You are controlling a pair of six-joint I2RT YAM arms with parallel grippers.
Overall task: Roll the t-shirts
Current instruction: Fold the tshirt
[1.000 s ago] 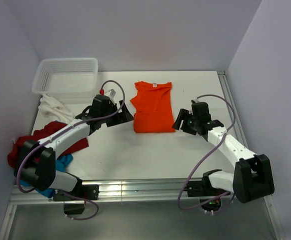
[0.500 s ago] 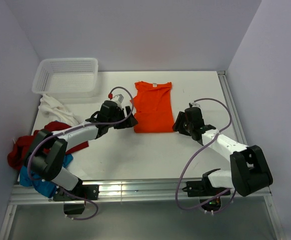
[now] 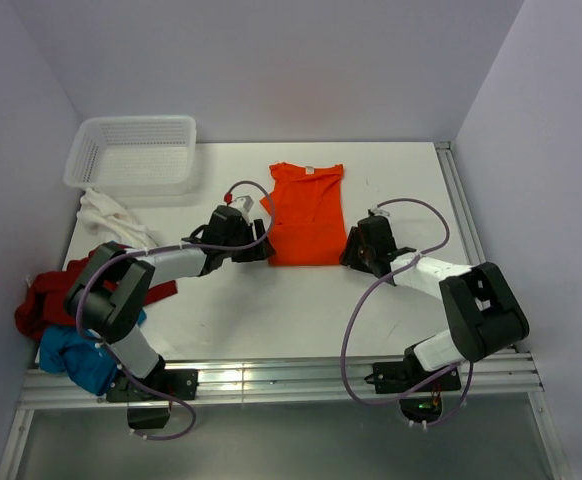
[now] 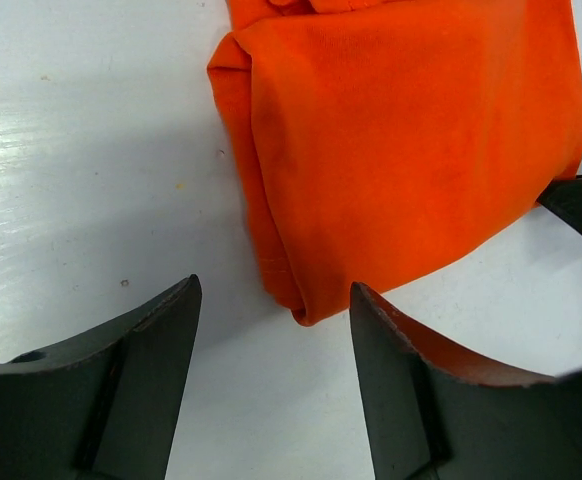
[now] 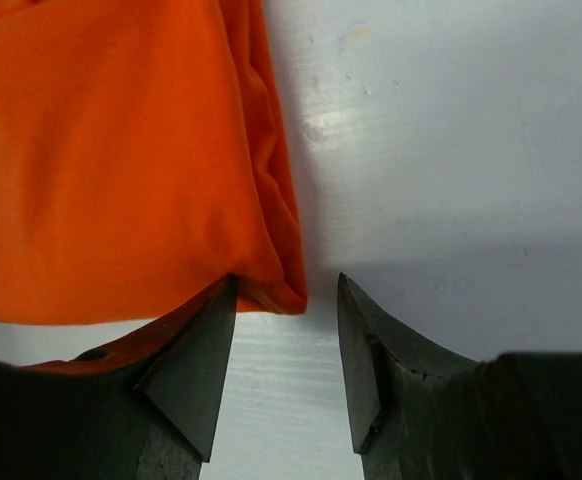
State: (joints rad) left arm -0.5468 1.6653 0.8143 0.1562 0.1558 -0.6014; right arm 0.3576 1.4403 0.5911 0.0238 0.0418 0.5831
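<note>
Left wrist | left pincer (image 4: 274, 288) agape astride orange t-shirt (image 4: 411, 150) corner | right pincer (image 5: 287, 283) likewise agape

orange t-shirt (image 4: 411, 140) | top cut off in both wrist views

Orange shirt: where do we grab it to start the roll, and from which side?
Take the orange shirt by its near hem, left corner and right corner, one per arm, from the arms' side. It lies flat, folded narrow, collar at the far end; the stacked layers there give the jaws a thick edge.
</note>
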